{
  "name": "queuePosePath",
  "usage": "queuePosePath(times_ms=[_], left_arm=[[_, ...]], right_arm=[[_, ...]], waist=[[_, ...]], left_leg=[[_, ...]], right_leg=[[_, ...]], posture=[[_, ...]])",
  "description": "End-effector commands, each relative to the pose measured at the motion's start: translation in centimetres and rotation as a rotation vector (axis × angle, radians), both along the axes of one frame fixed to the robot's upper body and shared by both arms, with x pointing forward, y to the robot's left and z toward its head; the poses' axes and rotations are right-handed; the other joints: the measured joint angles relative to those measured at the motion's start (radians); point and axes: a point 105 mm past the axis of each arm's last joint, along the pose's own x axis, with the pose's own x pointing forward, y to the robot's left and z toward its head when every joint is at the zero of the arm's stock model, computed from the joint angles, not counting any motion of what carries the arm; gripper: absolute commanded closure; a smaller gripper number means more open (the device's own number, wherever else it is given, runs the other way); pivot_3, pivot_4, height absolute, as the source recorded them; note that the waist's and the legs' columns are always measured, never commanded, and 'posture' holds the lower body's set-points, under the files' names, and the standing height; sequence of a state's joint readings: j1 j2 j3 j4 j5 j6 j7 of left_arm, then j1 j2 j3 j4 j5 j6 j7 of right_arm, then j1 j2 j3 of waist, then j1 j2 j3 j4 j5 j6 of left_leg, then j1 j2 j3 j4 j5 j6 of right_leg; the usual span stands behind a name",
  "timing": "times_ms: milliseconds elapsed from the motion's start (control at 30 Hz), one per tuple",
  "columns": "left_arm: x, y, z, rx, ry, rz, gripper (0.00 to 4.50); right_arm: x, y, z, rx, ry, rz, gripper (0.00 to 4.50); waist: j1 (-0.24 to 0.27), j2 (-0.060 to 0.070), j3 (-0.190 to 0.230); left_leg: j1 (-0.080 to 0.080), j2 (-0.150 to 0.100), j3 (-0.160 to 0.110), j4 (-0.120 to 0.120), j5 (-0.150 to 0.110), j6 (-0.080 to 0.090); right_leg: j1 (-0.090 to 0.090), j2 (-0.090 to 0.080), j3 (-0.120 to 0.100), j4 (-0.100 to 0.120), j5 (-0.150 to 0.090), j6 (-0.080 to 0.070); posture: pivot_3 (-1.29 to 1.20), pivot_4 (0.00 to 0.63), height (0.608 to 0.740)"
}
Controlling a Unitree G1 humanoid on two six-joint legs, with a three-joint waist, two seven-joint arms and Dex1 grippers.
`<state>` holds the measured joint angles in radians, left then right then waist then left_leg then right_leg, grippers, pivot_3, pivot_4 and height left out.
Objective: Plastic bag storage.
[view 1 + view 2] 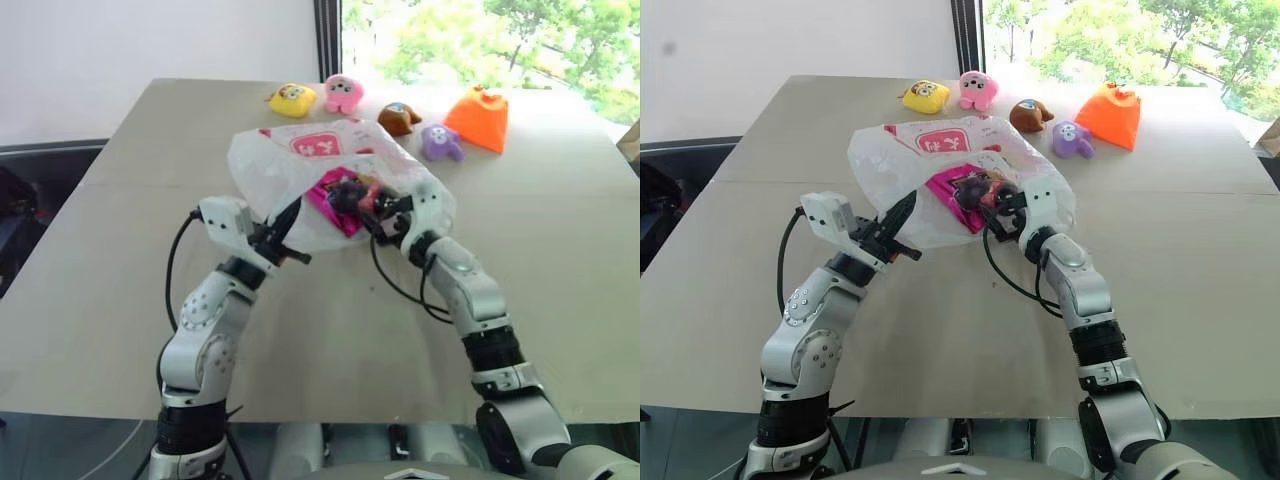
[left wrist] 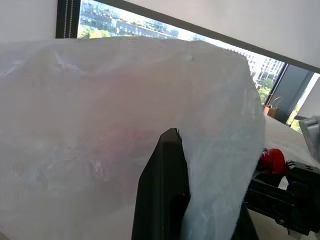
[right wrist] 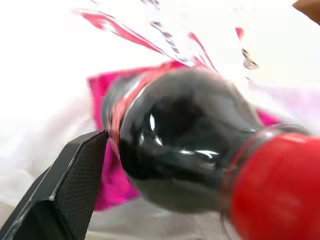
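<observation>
Beige tabletop (image 1: 560,260) fills the frame, with a window at the upper right. At centre sits the bag (image 1: 290,175), puffed up, a magenta packet (image 1: 335,195) showing through it. Left gripper (image 1: 283,232), jaws closed, pinches the bag's near left edge. Right gripper (image 1: 372,205), at the bag's right, has its jaws wide around a dark bottle (image 3: 185,145) with a red cap (image 3: 275,190). Four plush toys (image 1: 400,118) and an orange pouch line the top.

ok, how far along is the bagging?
Done: the magenta packet is inside the plastic bag. In hand: the left gripper is shut on the bag's edge, holding the mouth up; the right gripper is at the mouth with a dark red-capped bottle, grip unclear. Left: bottle fully in, possibly the plush toys beyond.
</observation>
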<state>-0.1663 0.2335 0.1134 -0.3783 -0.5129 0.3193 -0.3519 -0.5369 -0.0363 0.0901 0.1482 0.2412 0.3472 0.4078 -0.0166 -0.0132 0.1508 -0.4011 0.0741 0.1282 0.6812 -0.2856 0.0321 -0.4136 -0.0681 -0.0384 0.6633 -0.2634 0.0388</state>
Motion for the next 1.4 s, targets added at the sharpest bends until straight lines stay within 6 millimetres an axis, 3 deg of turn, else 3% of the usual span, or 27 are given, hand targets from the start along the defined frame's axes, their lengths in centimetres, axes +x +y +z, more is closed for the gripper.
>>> queuePosePath(times_ms=[33,167,300,433,500,633,733,900,1100,1233,1333,1400], left_arm=[[-0.1,-0.2,0.8,0.004,-0.034,-0.002,4.50],[-0.2,-0.3,0.8,0.002,-0.033,-0.001,4.50],[-0.2,-0.5,0.8,-0.006,-0.035,0.002,4.50],[-0.3,-0.8,0.6,-0.010,-0.031,0.001,4.50],[-0.3,-0.7,0.6,-0.011,-0.029,0.002,4.50],[-0.1,-0.4,0.3,-0.006,-0.023,0.003,4.50],[-0.1,-0.2,0.2,-0.003,-0.019,0.003,4.50],[0.0,-0.1,-0.1,0.000,-0.012,-0.004,4.50],[0.1,0.0,-0.2,0.006,-0.014,-0.008,4.50],[0.0,0.3,-0.2,0.009,-0.015,0.000,4.50],[-0.1,0.2,-0.3,0.009,-0.014,-0.002,4.50],[-0.1,0.2,-0.4,0.009,-0.011,-0.004,4.50]], right_arm=[[-1.9,2.6,2.3,0.010,-0.036,0.210,0.05],[0.6,1.3,2.5,-0.026,-0.037,0.048,0.05],[0.8,1.0,1.7,-0.208,-0.116,0.055,0.05],[-0.4,1.3,3.3,-0.112,-0.140,0.127,0.05],[-1.2,1.3,4.1,-0.120,-0.197,0.179,0.05],[-5.6,0.4,4.7,-0.152,-0.228,0.448,0.05],[-7.4,-0.1,4.8,-0.196,-0.225,0.538,0.05],[-10.2,1.5,1.6,-0.388,-0.224,0.699,0.05],[-6.2,3.6,-0.1,-0.561,-0.349,0.455,0.05],[-1.5,1.7,2.7,-0.584,-0.467,0.105,0.05],[0.5,-0.4,4.7,-0.644,-0.588,-0.070,0.05],[0.8,-1.4,7.4,-0.534,-0.656,-0.167,0.05]], waist=[[-0.003,0.000,0.000],[-0.001,0.000,0.000],[0.006,0.000,0.000],[0.001,0.000,0.000],[-0.001,0.000,0.000],[0.007,0.000,0.000],[0.006,-0.001,0.000],[0.002,-0.001,0.000],[0.003,-0.001,0.000],[0.004,-0.001,0.000],[0.007,-0.001,0.000],[0.006,-0.001,0.000]], left_leg=[[0.000,0.000,0.000,0.000,0.000,0.000],[0.000,0.000,-0.001,0.000,0.000,0.000],[0.000,0.000,-0.001,0.001,0.000,0.000],[-0.001,-0.001,0.000,0.000,0.000,0.000],[0.000,0.000,0.000,-0.001,0.000,0.000],[0.000,0.000,-0.001,-0.001,0.000,0.000],[0.000,-0.001,-0.002,0.000,0.000,0.001],[0.002,0.000,-0.003,0.000,0.000,0.001],[0.001,0.000,-0.005,0.002,0.000,0.000],[0.001,0.000,-0.003,0.002,0.000,0.000],[0.000,0.000,-0.002,0.003,0.000,0.000],[0.000,-0.001,-0.001,0.002,0.000,0.000]], right_leg=[[0.000,0.000,0.000,0.000,0.000,0.000],[0.000,0.000,0.000,0.001,0.000,0.000],[0.001,0.000,0.000,0.000,0.000,0.000],[0.001,-0.001,0.000,-0.001,0.000,0.000],[0.000,0.000,0.000,0.000,0.000,0.000],[0.001,0.000,-0.001,-0.001,0.000,0.000],[0.002,-0.001,-0.001,-0.002,0.000,0.000],[0.002,0.001,-0.001,-0.001,0.000,0.000],[0.002,0.002,0.000,0.000,0.000,0.000],[0.002,0.001,-0.001,0.000,0.000,0.000],[0.002,0.000,-0.001,0.000,0.000,0.000],[0.002,-0.001,-0.001,-0.001,0.000,0.000]], posture=[[0.00,0.150,0.740],[0.00,0.150,0.740],[0.00,0.150,0.740],[0.00,0.150,0.740],[0.00,0.150,0.740],[0.00,0.150,0.740],[0.00,0.150,0.740],[0.00,0.150,0.740],[0.00,0.150,0.740],[0.00,0.150,0.740],[0.00,0.150,0.740],[0.00,0.150,0.740]])
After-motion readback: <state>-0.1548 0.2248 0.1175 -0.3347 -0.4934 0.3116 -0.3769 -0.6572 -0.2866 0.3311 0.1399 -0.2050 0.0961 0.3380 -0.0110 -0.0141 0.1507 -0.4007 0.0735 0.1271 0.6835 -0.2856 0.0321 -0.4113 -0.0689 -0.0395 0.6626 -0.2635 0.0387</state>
